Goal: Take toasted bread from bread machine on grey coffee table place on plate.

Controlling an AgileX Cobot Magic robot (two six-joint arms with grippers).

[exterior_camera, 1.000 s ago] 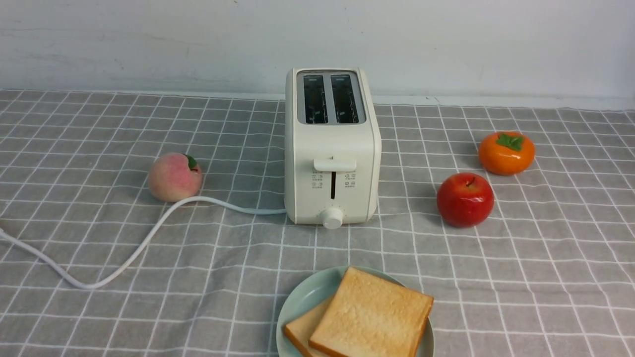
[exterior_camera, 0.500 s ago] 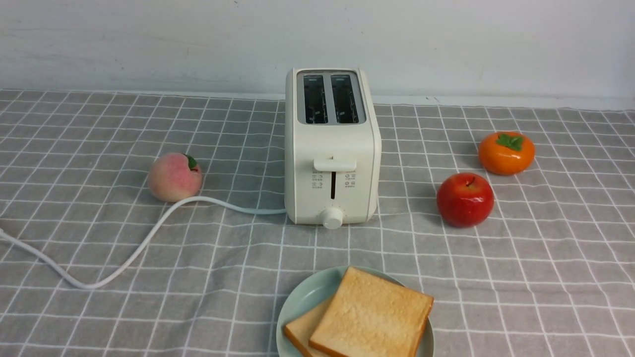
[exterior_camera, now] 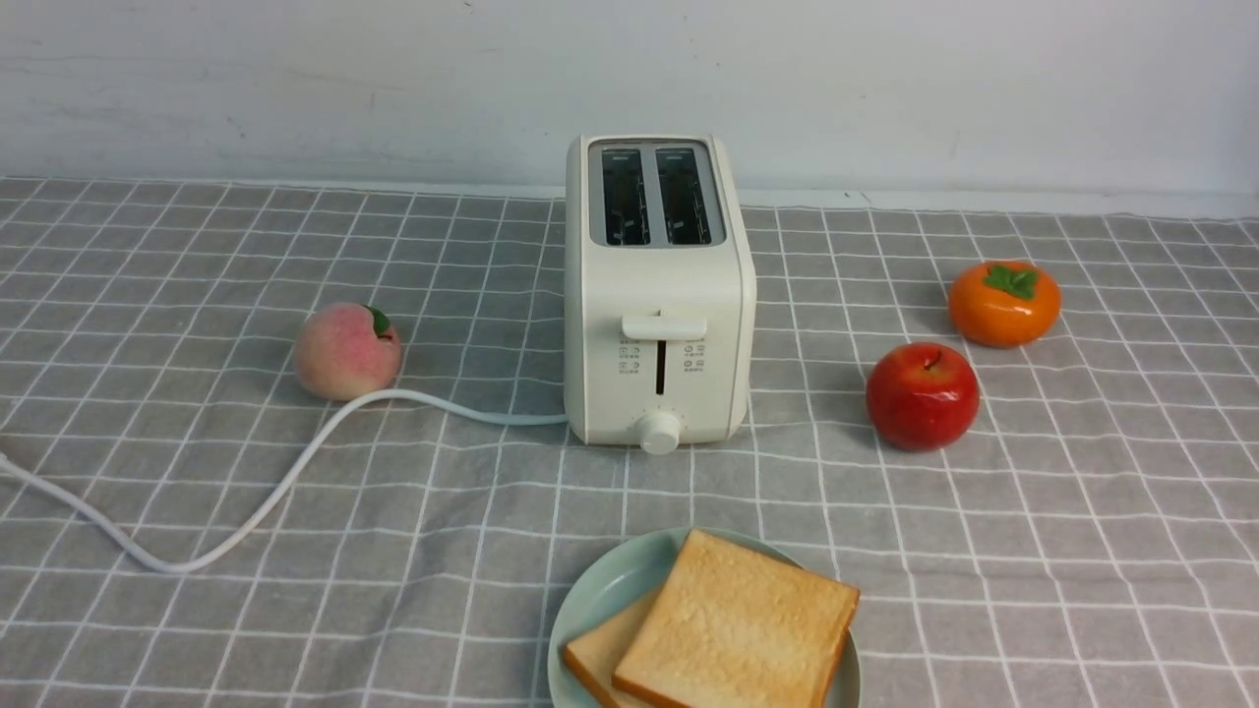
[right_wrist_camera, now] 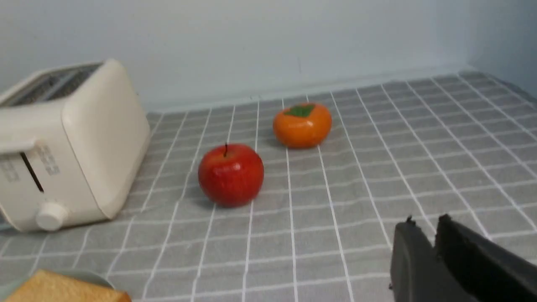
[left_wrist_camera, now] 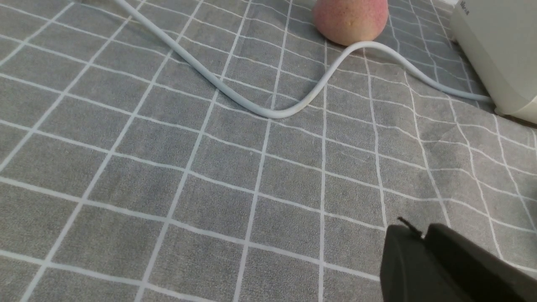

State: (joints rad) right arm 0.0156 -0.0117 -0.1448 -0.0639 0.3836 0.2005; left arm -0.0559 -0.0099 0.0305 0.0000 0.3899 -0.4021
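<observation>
The left hand (left_wrist_camera: 421, 235) is seen only in its wrist view, as two black fingers lying almost together with a thin seam between them; nothing is held, and the hand hangs above bare grey cloth with white grid lines on the table (left_wrist_camera: 126, 176). The right hand (right_wrist_camera: 423, 228) is likewise shown in its own wrist view alone, its two black fingers parted by a narrow slot, with nothing between them. Neither hand touches the cloth; only the finger ends are caught at the frame edge.

The two square slices of golden toasted bread (exterior_camera: 738, 629) are laid overlapping on the round pale mint-green plate (exterior_camera: 610, 590) at the near edge of the table, in front of the cream-white two-slot bread machine (exterior_camera: 659, 295). Both slots appear dark and vacant. A white cord (exterior_camera: 295, 462) is run from the machine's left side past a pink peach (exterior_camera: 346, 351). To the machine's right a red apple (exterior_camera: 922, 395) is set, and beyond it an orange persimmon (exterior_camera: 1003, 303); the two fruits are apart.
</observation>
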